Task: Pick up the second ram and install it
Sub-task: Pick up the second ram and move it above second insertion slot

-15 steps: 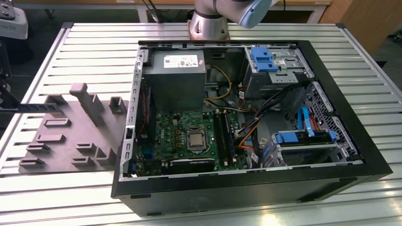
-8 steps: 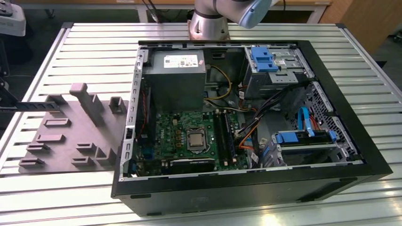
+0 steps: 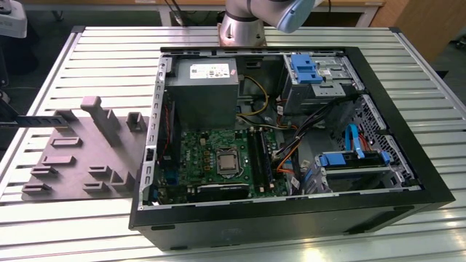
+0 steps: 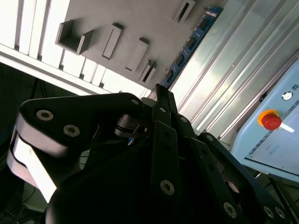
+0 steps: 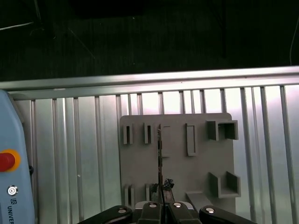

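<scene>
My gripper [image 4: 159, 91] is shut on the second ram [image 4: 187, 46], a thin dark stick with a row of black chips that sticks out past the fingertips. In the first wrist view the ram [image 5: 160, 154] shows edge-on, rising from the gripper [image 5: 161, 201] above the grey fixture plate [image 5: 177, 177]. In the exterior view the ram [image 3: 40, 120] hangs level over the far left part of the fixture plate [image 3: 73, 164], held by the gripper [image 3: 7, 117] at the view's left edge. The open computer case [image 3: 291, 218] lies to the right, with the motherboard's long memory slots [image 3: 261, 158] beside the silver processor [image 3: 227, 162].
Grey posts [image 3: 95, 112] and slots stand up from the fixture plate. Inside the case are a power supply [image 3: 202, 82], drive cages with blue tabs [image 3: 306, 68] and loose cables [image 3: 287, 153]. A pendant with a red stop button [image 4: 271, 120] lies beside the ribbed metal table [image 3: 109, 49].
</scene>
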Robot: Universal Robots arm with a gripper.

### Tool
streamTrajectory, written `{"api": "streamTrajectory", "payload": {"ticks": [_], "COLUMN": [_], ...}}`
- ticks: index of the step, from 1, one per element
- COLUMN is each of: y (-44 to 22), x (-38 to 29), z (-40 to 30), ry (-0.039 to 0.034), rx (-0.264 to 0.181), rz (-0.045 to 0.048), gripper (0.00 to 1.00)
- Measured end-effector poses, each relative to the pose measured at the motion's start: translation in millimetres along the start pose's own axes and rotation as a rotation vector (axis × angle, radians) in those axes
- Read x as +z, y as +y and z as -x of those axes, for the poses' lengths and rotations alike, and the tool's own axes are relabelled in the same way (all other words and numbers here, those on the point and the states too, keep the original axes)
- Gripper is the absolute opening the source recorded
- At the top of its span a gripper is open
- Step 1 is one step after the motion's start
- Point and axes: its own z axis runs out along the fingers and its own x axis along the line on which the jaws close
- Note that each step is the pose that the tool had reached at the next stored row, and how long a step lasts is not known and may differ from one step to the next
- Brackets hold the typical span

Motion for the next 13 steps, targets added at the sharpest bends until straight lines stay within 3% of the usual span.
{"api": "streamTrajectory", "payload": {"ticks": [13], "y": [0.4], "x": [-8.3], "z": [0.8], "ry": [0.0], "rx": [0.0], "rz": [-0.0001], "gripper": [0.12]}}
